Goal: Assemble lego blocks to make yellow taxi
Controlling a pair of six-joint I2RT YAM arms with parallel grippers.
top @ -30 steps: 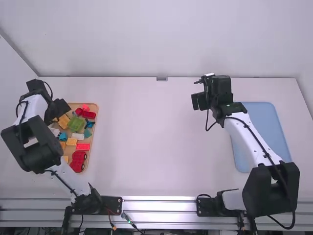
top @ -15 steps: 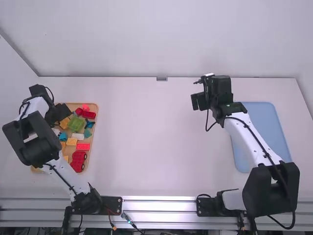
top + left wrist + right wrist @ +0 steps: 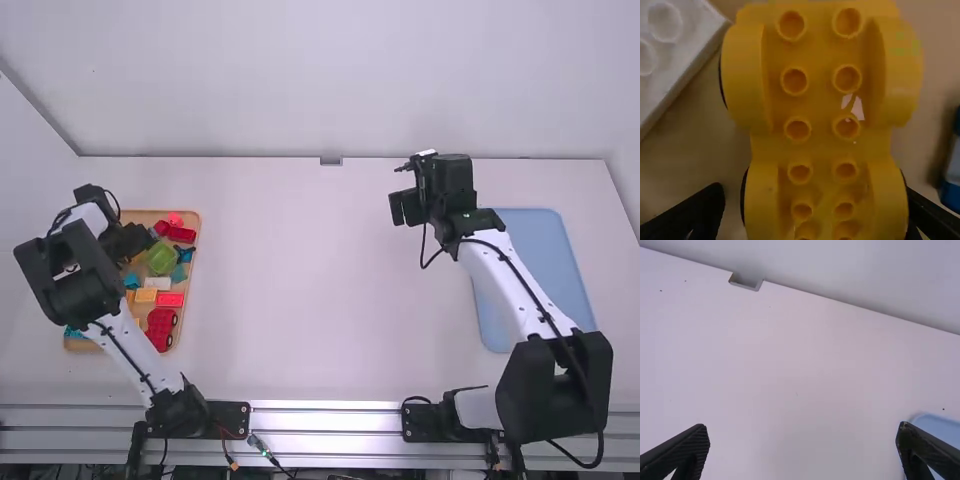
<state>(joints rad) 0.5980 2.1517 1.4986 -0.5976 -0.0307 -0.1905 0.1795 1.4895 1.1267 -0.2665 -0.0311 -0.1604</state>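
Nearest the camera on the wooden tray (image 3: pixel 148 216), there sat the red wheeled piece (image 3: pixel 160 328), a turquoise piece (image 3: pixel 74 332) at the near left corner! Just beyond came a red block (image 3: pixel 170 299), an orange block (image 3: pixel 145 295) right beside it, then a white block (image 3: pixel 158 283), and a green block (image 3: pixel 161 258) farther up. And here was the left gripper (image 3: pixel 126 244), low over the tray's left side, fingers spread, pinching nothing! Between them in its wrist view lay the big yellow wheeled base (image 3: pixel 817 102), studs facing the camera, one finger clearly apart from it, the other partly hidden behind its side. Red blocks (image 3: pixel 181 235) followed, then a pink piece (image 3: pixel 175 219) near the tray's far edge. Across on the right lay the blue tray (image 3: pixel 540 280), and left of its far end the right gripper (image 3: pixel 405 208) hung over the white table (image 3: pixel 300 290), fingers wide apart, nothing between them
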